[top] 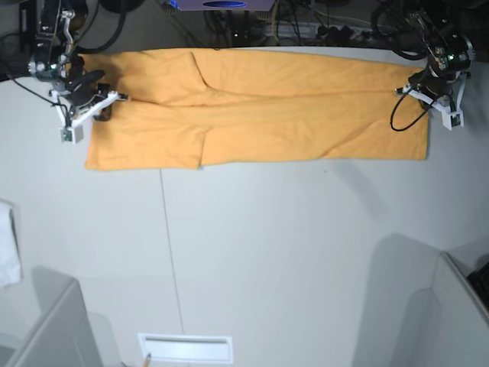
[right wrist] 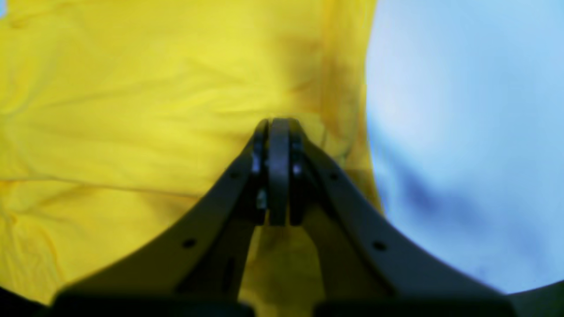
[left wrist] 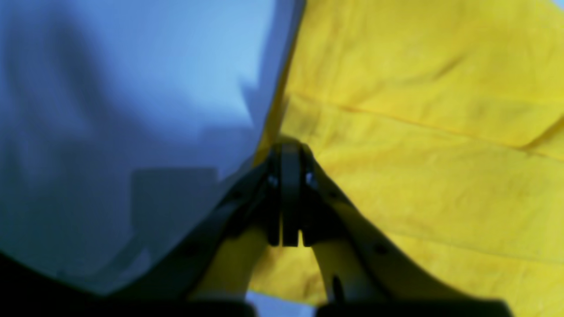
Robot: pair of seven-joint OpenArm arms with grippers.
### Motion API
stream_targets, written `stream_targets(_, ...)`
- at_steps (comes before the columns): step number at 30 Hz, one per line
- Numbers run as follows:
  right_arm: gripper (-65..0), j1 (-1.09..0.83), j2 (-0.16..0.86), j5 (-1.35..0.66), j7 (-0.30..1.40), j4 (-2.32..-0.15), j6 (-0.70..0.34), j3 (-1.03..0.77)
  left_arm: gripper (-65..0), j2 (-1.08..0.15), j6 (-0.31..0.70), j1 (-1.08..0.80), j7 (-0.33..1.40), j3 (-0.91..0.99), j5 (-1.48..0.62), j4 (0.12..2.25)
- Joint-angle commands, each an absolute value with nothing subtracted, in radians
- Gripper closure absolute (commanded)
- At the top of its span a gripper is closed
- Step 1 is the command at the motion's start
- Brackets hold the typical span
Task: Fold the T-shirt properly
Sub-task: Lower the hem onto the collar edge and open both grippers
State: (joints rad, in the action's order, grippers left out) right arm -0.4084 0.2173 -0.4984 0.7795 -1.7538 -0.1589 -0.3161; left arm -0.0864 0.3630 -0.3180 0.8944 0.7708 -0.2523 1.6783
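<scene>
The orange T-shirt [top: 260, 107] lies folded into a long band across the far side of the white table [top: 290, 252]. Left gripper [left wrist: 288, 152] and right gripper [right wrist: 277, 125], jaws closed, meet its opposite ends; any pinch is unclear.

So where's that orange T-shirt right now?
In the base view the T-shirt lies stretched flat across the far side of the white table, between the two grippers at its ends.
</scene>
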Motion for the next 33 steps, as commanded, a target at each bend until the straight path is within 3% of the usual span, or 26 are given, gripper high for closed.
stream_targets(1,0.0,-0.397,0.231,-0.504,0.762,-1.747,-0.160,-0.323,0.0,-0.093,0.352,-0.311,0.871,0.771,-0.248,1.662)
stream_targets(6,0.0,-0.315,0.231,-0.504,0.759,-1.613,-0.160,-0.320,0.0,-0.096,0.351,-0.251,0.843,0.765,-0.246,1.497)
stream_targets(12,0.0,-0.134,0.239,-0.487,0.756,-1.458,-0.160,-0.315,0.0,-0.093,0.349,-0.130,0.843,0.766,-0.128,1.454)
stream_targets(21,0.0,0.174,0.173,-0.203,0.728,-1.218,-0.170,-0.314,0.0,-0.088,0.349,0.071,0.865,0.765,0.038,1.454)
stream_targets(26,0.0,0.202,0.170,-0.205,0.780,-1.313,-0.170,-0.314,0.0,-0.090,0.355,0.070,0.923,0.774,0.028,1.526)
stream_targets(33,0.0,0.147,0.127,-0.206,0.908,-1.685,-0.170,-0.314,0.0,-0.096,0.375,0.061,0.931,0.776,-0.018,1.681)
